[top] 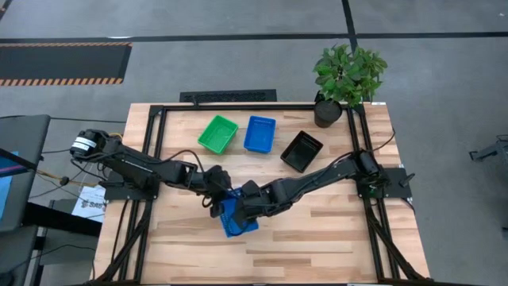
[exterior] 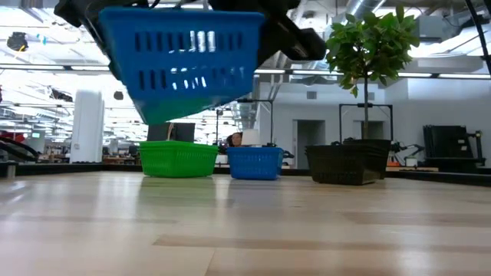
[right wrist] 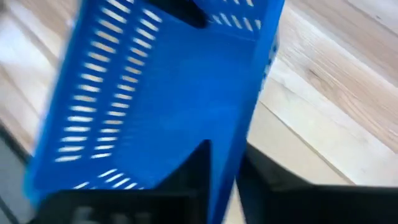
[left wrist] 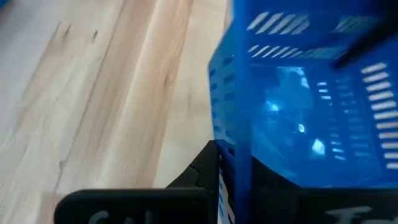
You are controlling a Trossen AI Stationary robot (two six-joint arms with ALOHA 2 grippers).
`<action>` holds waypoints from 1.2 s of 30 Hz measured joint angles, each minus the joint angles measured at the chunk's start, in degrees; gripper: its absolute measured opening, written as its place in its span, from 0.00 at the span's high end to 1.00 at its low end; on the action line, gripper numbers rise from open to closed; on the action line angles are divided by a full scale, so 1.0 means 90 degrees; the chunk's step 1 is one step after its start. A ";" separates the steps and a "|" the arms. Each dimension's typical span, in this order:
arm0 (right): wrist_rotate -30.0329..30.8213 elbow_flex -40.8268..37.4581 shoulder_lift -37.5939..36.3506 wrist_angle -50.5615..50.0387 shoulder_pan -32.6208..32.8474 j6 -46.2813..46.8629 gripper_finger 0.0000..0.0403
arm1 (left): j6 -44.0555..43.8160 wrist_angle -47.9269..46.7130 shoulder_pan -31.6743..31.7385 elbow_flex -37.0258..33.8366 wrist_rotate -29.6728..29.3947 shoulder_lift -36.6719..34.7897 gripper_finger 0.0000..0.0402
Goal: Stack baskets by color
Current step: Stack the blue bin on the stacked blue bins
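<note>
A blue basket hangs tilted in the air over the middle of the table, high above the wood in the low view. My left gripper is shut on its left side, and my right gripper is closing on its right side. Three more baskets rest on their bottoms in a row at the far side: a green one, a blue one and a black one. My left gripper pinches a side wall of the held basket, one finger outside and the other behind the blue mesh inside. It comes slanting down from the table's left. The basket is lifted clear and tilted. My right gripper has the opposite wall's rim between its fingers, one finger on the inner side and one on the outer side. It comes steeply from above, from the table's right. The basket is lifted clear of the table.
A potted green plant stands at the far right corner, just behind the black basket. Black frame rails run along the table's left, right and far sides. Bare wood lies along the near part of the table.
</note>
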 joint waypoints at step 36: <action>0.0975 -0.0014 -0.0319 -0.0569 -0.2086 -0.1585 0.99 | 0.0650 -0.5161 0.0144 0.4163 -0.1586 -0.2591 0.30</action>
